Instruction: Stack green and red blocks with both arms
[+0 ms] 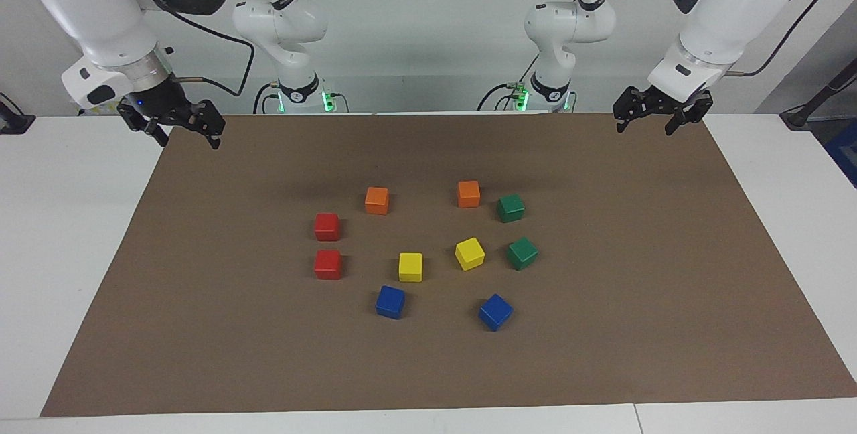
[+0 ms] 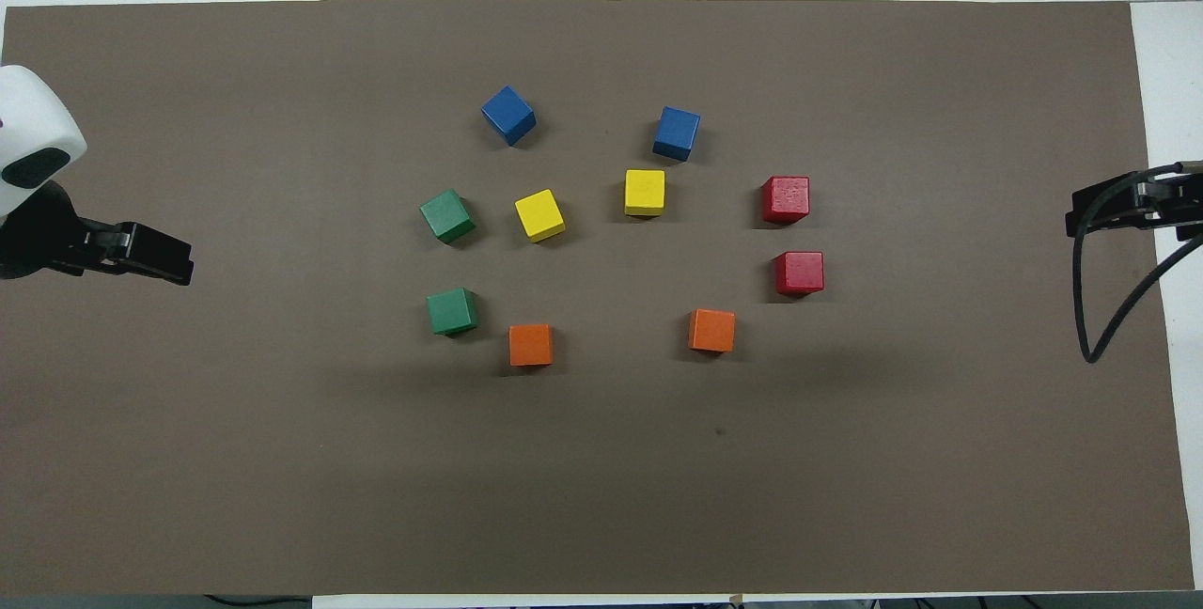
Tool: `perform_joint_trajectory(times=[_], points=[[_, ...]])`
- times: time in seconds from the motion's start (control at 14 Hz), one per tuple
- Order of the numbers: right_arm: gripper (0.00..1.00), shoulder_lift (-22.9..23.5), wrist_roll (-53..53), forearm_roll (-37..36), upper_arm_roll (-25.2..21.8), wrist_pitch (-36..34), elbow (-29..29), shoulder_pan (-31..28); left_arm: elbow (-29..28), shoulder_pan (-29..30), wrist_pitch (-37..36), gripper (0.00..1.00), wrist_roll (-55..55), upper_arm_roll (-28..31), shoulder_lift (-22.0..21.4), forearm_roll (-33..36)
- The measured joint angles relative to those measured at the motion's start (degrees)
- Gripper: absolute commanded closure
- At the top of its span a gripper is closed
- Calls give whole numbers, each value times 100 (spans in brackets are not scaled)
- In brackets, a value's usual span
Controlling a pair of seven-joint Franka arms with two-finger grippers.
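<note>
On the brown mat (image 1: pixel 201 327), two glossy red cubes (image 1: pixel 327 227) and two dark green cubes (image 1: pixel 511 208) lie unstacked; left gripper (image 1: pixel 659 119) and right gripper (image 1: pixel 175 131) hover open, empty, over its sides. All stacking remains.

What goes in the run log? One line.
stage: none stacked | left gripper: open, waiting | right gripper: open | green blocks, red blocks: on mat

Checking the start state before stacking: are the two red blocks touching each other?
Apart. The overhead view shows a strip of brown mat between the red block farther from the robots and the nearer red block; the facing view shows the same gap.
</note>
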Motion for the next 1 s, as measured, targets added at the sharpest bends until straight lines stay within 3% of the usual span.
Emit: perform_joint_trajectory(times=[0.57, 1.0], points=[[0, -8, 0, 2, 6, -6, -82, 6, 0, 14, 0, 0, -2, 33, 0, 0], [0, -196, 931, 19, 114, 625, -866, 619, -19, 21, 0, 0, -218, 50, -1, 0]])
